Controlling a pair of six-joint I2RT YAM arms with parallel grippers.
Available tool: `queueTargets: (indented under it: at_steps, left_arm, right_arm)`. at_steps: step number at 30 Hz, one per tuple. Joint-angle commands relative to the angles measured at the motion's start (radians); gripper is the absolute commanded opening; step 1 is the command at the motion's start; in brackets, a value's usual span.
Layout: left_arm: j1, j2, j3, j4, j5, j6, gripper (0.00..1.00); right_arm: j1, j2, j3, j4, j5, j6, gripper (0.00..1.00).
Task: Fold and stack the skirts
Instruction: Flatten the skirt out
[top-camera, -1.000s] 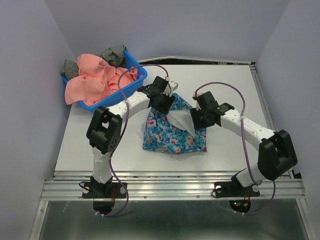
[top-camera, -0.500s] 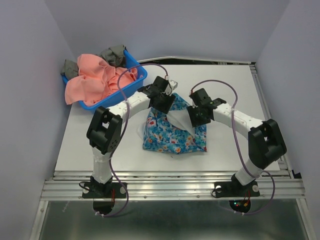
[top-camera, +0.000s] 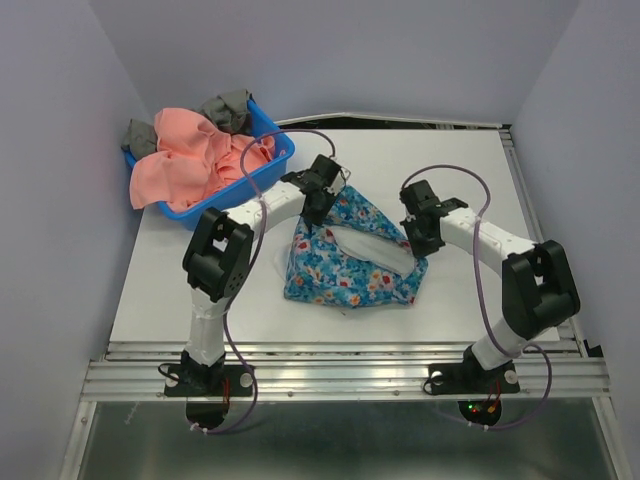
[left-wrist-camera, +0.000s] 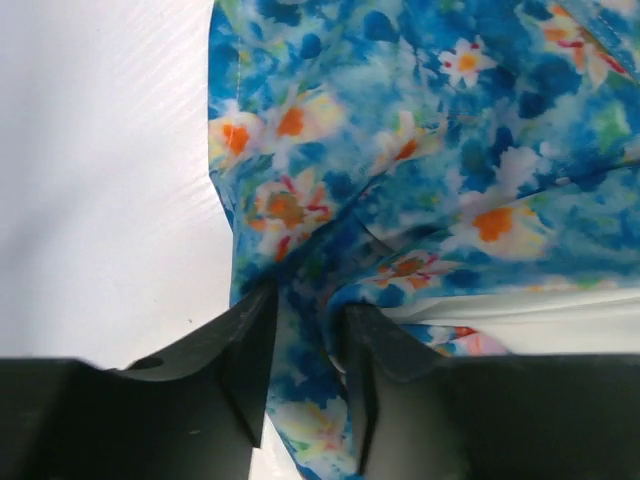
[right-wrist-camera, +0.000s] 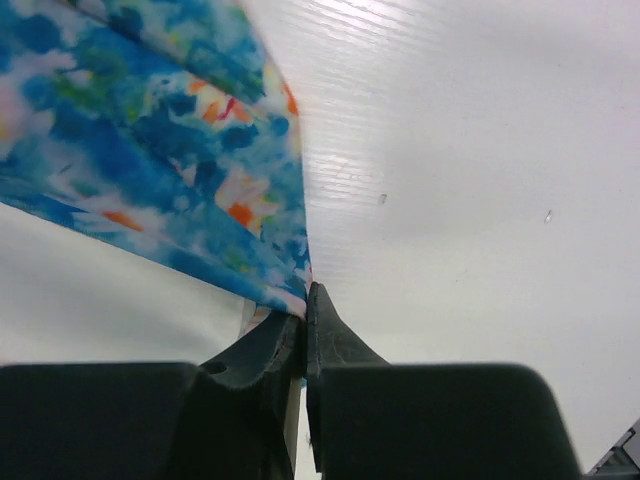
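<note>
**Top view.** Even, diffuse light falls from above. The white counter (top-camera: 460, 180) reads bright, with only faint, soft-edged shadows beneath the arms and beside the blue skirt (top-camera: 345, 275). The walls take a pale violet cast.

**Left wrist view.** The counter is nearly blown out at left and the skirt's print is slightly blurred. The left gripper (left-wrist-camera: 305, 310) is dark and almost featureless.

**Right wrist view.** A glare streak crosses the counter at top. The right gripper (right-wrist-camera: 304, 300) lies in silhouette.

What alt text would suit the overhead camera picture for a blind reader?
Two robot arms handle a blue floral skirt on a white table, the left gripper closing on its cloth and the right gripper pinching it. A pink skirt spills from a blue basket behind.
</note>
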Motion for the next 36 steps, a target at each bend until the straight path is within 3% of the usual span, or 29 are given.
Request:
queueTargets:
  at_steps: [1,5,7,12,14,16,17,20,22,27,32,36]
  left_arm:
    - [0.044,-0.055,0.066,-0.056,-0.055,0.080,0.34]
    - [0.096,-0.032,0.132,-0.121,-0.014,0.148,0.09]
    - [0.131,-0.032,0.161,-0.136,0.006,0.173,0.00]
    - [0.173,-0.066,0.273,-0.168,0.136,0.290,0.00]
    - [0.209,-0.106,0.359,-0.191,0.239,0.374,0.00]
    - [0.246,-0.123,0.481,-0.248,0.427,0.429,0.00]
    - [0.292,-0.121,0.540,-0.294,0.621,0.467,0.00]
    - [0.374,-0.098,0.729,-0.451,0.849,0.548,0.00]
    - [0.406,-0.097,0.775,-0.490,0.882,0.554,0.00]
    - [0.484,-0.121,0.713,-0.615,0.877,0.641,0.00]
    - [0.489,-0.230,0.368,-0.644,0.785,0.781,0.00]
    - [0.467,-0.287,0.122,-0.647,0.628,0.908,0.00]
  right_arm:
    - [-0.079,-0.045,-0.058,-0.069,0.052,-0.095,0.06]
    - [-0.134,-0.076,-0.074,-0.068,0.053,-0.155,0.06]
    - [-0.168,-0.088,-0.068,-0.068,0.041,-0.191,0.01]
    - [-0.218,-0.109,0.020,-0.070,0.038,-0.284,0.01]
    - [-0.282,-0.108,0.129,-0.068,0.035,-0.332,0.01]
    - [-0.329,-0.097,0.251,-0.068,0.030,-0.394,0.01]
    - [-0.368,-0.086,0.289,-0.068,0.033,-0.415,0.01]
    - [-0.439,-0.077,0.385,-0.068,0.023,-0.485,0.01]
    - [-0.462,-0.086,0.393,-0.068,0.010,-0.545,0.01]
    - [-0.484,-0.155,0.256,-0.047,0.016,-0.629,0.01]
    - [-0.495,-0.169,0.200,-0.063,0.000,-0.599,0.01]
    - [-0.495,-0.128,0.200,-0.189,-0.075,-0.677,0.01]
